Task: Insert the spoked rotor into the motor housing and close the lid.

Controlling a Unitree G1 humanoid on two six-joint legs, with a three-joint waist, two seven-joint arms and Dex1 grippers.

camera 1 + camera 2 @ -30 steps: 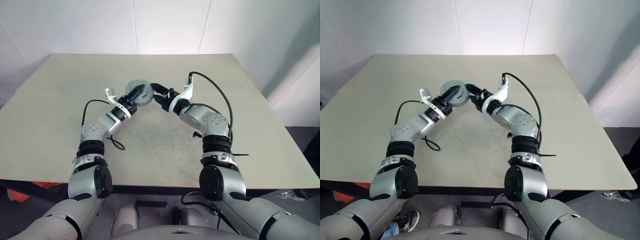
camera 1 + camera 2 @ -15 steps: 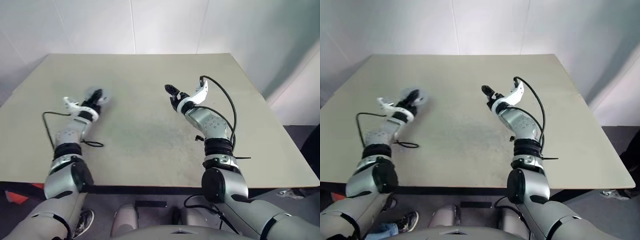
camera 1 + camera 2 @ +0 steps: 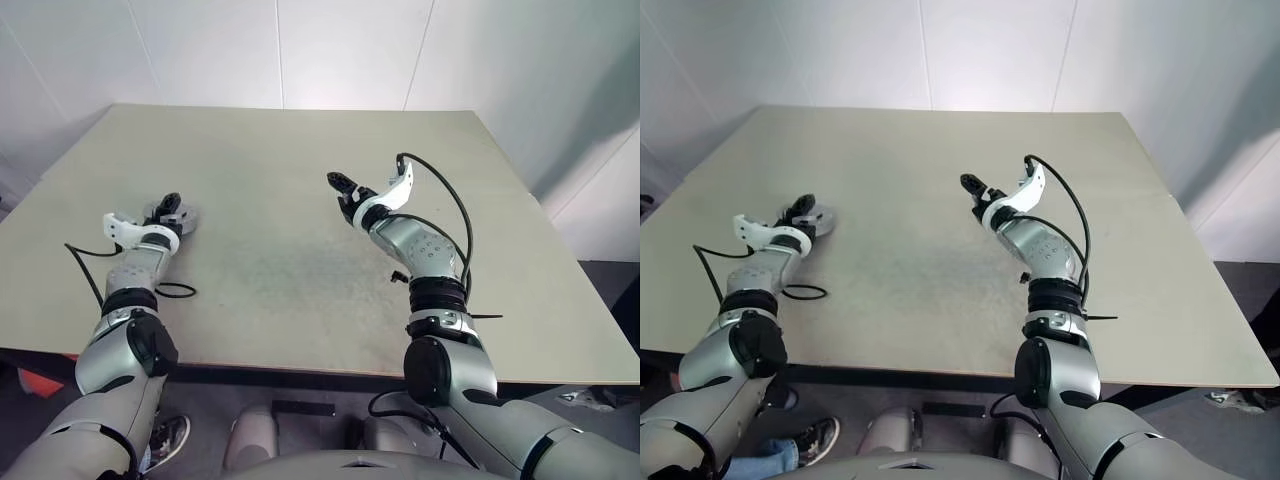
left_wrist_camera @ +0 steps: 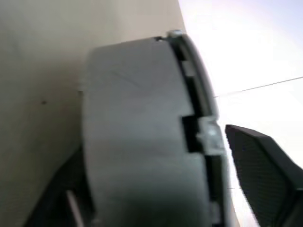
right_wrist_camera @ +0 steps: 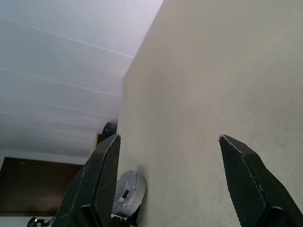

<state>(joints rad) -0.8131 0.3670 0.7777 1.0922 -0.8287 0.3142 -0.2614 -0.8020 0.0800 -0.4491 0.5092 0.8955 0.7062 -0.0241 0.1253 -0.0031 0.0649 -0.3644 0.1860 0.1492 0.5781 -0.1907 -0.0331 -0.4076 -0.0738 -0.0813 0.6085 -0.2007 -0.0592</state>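
Left side of the head frames: the left pincer [image 3: 170, 205] sits low on the table [image 3: 300, 270], near its left edge, fingers around a round grey closed motor housing [image 3: 818, 220] resting on the surface. Left wrist view gives what the head views can't: the housing [image 4: 142, 142] fills the gap side-on, grey wall with a notched seam where the lid [image 4: 201, 123] sits on it, one ribbed black finger [image 4: 258, 165] standing off the lid side with a sliver of daylight, the other finger dark and partly hidden on the opposite side. So the jaws are spread wide around the housing, not visibly clamping it. The spoked rotor can't be made out, nothing loose lies on the table.

Centre of the frame: wide bare tabletop, plenty of room between the arms and out to the far edge by the white wall.

Right of centre: the right pincer [image 3: 341, 189] is raised above the table, pointing toward the upper left, fingers parted and holding nothing. Right wrist view shows both its fingers [image 5: 106, 175] wide apart over the bare surface, and far off between them the small grey housing with the left pincer beside it.
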